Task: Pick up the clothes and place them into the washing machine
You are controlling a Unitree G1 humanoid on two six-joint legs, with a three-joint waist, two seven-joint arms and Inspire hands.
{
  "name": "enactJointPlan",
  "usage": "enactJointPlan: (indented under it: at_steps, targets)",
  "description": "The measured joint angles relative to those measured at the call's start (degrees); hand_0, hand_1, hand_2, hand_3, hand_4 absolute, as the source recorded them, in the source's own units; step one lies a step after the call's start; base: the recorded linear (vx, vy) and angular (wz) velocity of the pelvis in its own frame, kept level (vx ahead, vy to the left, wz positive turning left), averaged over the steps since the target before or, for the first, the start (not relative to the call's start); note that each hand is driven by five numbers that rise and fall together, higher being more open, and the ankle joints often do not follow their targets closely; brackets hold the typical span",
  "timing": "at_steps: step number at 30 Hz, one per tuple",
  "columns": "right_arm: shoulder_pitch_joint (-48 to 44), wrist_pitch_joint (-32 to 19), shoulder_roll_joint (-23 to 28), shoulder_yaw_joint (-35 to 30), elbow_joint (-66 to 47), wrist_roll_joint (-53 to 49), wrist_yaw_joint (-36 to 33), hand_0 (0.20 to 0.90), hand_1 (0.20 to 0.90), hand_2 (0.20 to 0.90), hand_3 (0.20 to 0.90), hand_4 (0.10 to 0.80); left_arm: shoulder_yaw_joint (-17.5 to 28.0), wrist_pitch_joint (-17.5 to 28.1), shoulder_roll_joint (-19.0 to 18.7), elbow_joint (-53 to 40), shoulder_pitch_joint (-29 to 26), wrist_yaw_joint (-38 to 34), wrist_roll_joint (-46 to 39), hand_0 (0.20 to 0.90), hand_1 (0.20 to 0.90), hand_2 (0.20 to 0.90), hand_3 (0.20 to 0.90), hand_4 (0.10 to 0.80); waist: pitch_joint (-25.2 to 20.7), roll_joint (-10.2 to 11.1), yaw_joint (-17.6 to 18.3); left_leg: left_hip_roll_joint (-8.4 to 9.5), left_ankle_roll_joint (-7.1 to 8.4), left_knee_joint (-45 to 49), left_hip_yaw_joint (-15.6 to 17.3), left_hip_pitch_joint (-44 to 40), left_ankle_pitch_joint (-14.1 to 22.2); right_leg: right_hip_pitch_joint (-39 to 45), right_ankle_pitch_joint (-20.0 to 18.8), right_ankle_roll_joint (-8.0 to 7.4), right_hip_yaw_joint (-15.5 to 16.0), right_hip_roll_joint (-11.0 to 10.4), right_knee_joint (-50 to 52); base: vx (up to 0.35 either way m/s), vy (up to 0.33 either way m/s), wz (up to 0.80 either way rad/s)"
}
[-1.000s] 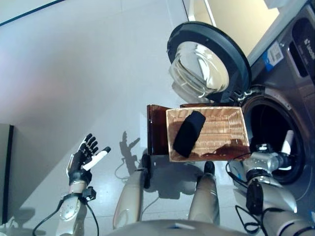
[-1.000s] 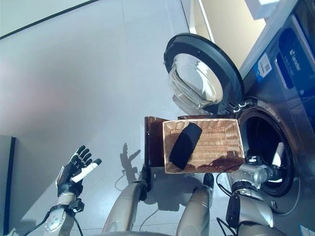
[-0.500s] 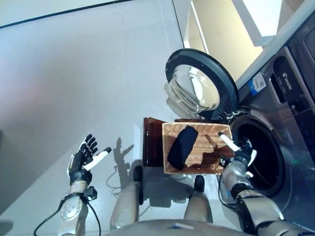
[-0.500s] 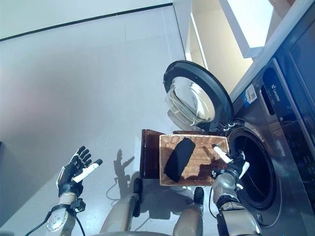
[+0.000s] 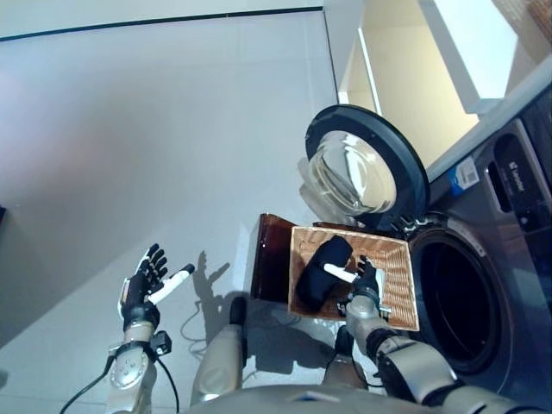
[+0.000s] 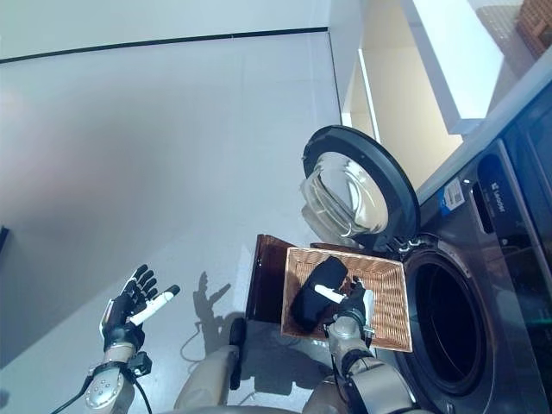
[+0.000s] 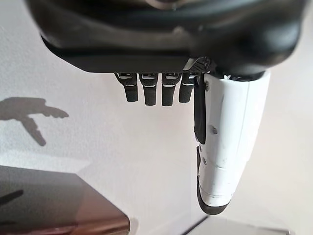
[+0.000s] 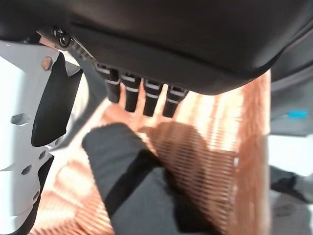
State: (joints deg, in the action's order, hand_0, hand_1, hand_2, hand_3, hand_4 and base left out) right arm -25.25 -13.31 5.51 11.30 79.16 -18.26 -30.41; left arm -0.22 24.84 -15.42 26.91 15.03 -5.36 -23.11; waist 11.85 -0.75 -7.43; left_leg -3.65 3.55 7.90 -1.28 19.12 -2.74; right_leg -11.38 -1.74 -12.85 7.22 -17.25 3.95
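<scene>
grey floor (image 5: 172,129); right robot hand (image 5: 364,285) spread over black cloth (image 5: 319,269).

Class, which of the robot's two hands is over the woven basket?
The right hand, open above the woven wicker basket beside the black cloth; the left hand hangs open over bare floor.

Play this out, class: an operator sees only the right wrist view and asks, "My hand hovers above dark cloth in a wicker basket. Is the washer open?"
Observer: Yes, the washing machine has its door swung wide open.
Operator: Where is my other hand?
Observer: The left hand is open over bare floor, holding nothing.
Operator: What carries the basket?
Observer: The basket sits on a dark brown stand.
</scene>
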Motion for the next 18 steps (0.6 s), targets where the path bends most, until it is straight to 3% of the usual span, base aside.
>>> enactJointPlan:
  at_steps: [10,18]
  targets:
    - [-7.4,0.9,0.1,-2.7,4.4,-2.6,-5.1,0.900,0.900,0.900,0.900,0.800,-1.4,-0.7,-1.2,-0.2,-0.4,-1.6,0.4,0.900,0.900,0.900,0.900,0.800,0.3,-0.5,-1.5,1.34,-0.56,1.1,-1.5,4.0,-0.4,-1.9,-0.2,-0.23,1.7,-1.0,-0.1,-0.026,0.003,0.12]
    - [-10.4,0.7,-0.2,-5.2,5.0,-8.2,-9.1,0.900,0.900,0.900,0.900,0.800,-3.3,-1.2,-1.9,-2.6,-1.7,-2.5,0.9,0.900,0.900,0.900,0.900,0.800,4.2,-1.1,-2.9,1.58,-0.70,3.0,-2.1,5.5,0.2,-2.2,-0.1,-0.22,2.3,-1.1,0.2,-0.004,0.005,0.03]
